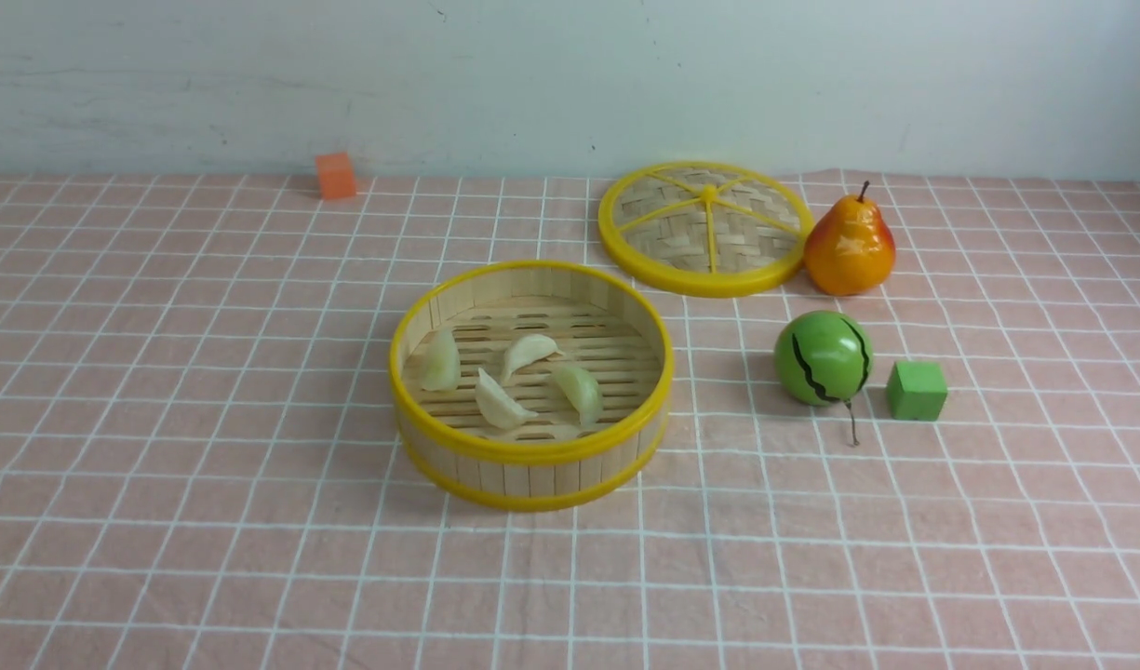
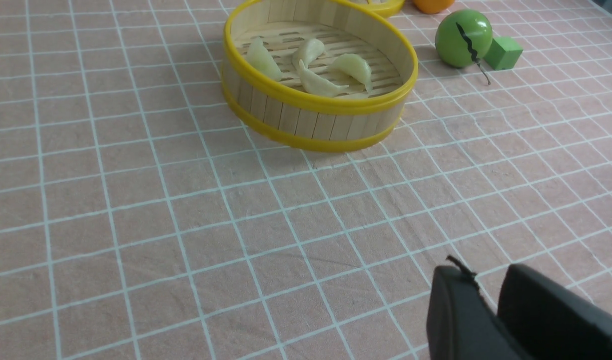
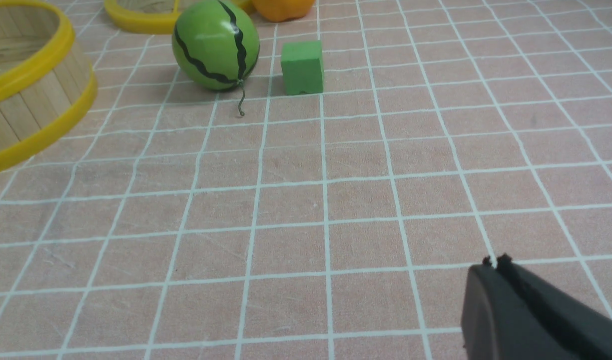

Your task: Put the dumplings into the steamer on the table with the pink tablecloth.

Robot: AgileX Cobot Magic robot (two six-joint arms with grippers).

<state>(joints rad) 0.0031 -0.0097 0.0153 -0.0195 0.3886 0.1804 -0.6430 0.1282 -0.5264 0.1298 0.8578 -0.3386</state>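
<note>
Pale dumplings (image 2: 315, 65) in steamer (image 2: 315, 107), only left pincers slightly apart

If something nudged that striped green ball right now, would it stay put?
Probably not. The green ball is round and glossy, so it would likely roll on the flat pink tablecloth. The green cube close beside it might stop it on that side. Its thin stem may drag a little.
</note>
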